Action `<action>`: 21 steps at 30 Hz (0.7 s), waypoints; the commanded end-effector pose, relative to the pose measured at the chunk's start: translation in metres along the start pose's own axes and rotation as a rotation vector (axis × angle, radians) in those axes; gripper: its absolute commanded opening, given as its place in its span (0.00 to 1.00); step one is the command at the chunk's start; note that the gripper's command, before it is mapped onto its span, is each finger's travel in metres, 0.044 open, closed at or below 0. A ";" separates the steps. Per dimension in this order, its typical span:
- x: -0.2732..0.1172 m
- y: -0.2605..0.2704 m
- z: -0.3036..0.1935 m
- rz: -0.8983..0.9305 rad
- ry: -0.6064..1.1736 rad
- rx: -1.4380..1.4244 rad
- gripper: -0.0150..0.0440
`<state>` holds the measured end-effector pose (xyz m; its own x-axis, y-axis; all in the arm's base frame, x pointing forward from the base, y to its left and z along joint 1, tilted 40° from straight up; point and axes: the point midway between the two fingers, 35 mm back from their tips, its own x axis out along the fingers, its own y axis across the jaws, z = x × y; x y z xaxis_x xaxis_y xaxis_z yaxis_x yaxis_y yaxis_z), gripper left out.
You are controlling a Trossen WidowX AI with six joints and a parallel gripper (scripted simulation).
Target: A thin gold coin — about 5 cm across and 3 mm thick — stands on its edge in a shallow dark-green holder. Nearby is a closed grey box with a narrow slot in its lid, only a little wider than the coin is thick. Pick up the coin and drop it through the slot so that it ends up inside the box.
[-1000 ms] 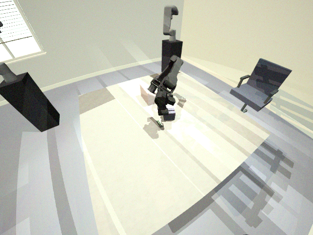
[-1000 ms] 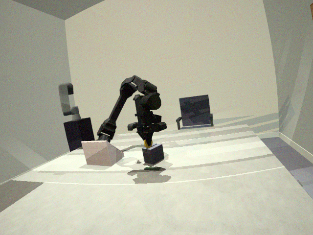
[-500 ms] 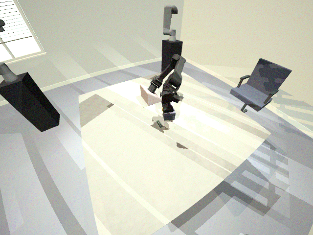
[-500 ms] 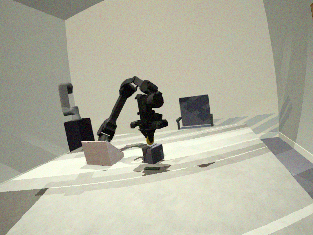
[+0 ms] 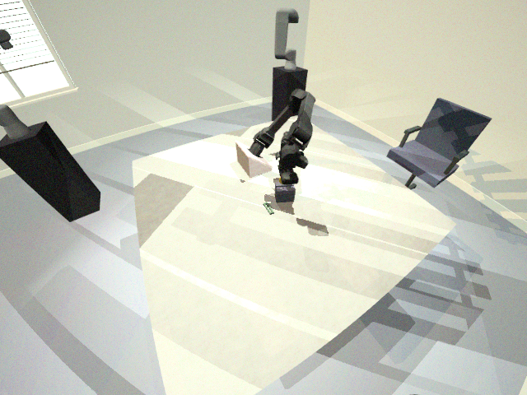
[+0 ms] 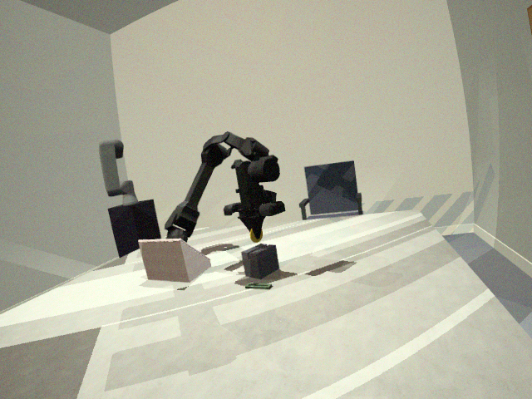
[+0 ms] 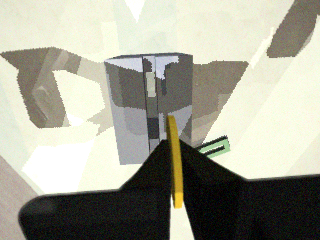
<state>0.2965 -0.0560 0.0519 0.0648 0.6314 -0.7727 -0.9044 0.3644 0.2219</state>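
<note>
The gold coin (image 6: 256, 237) (image 7: 176, 175) is held on edge between the fingertips, with its lower part showing beneath them. My gripper (image 6: 256, 229) (image 7: 170, 146) is shut on the coin and points down, above the closed grey box (image 5: 284, 193) (image 6: 263, 261) (image 7: 129, 132). A gap shows between coin and box in the exterior view. In the wrist view, the lid's slot runs up and down the picture, left of the coin, and the coin's edge is nearly parallel to it. The green holder (image 5: 266, 206) (image 6: 258, 288) (image 7: 227, 145) lies beside the box, with no coin in it.
A pale pink wedge-shaped block (image 5: 249, 163) (image 6: 165, 260) stands near the arm's base, to the left of the box in the exterior view. An office chair (image 5: 445, 136) (image 6: 331, 189) and dark pedestals (image 5: 53, 174) stand beyond the table. Shadows cross the tabletop.
</note>
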 end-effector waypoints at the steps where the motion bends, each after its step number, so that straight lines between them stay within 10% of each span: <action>1: 0.002 0.007 0.006 0.005 -0.006 0.006 0.25; 21: 0.002 0.010 0.009 0.001 -0.001 0.006 0.25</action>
<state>0.2933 -0.0475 0.0578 0.0650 0.6316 -0.7726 -0.9048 0.3638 0.2213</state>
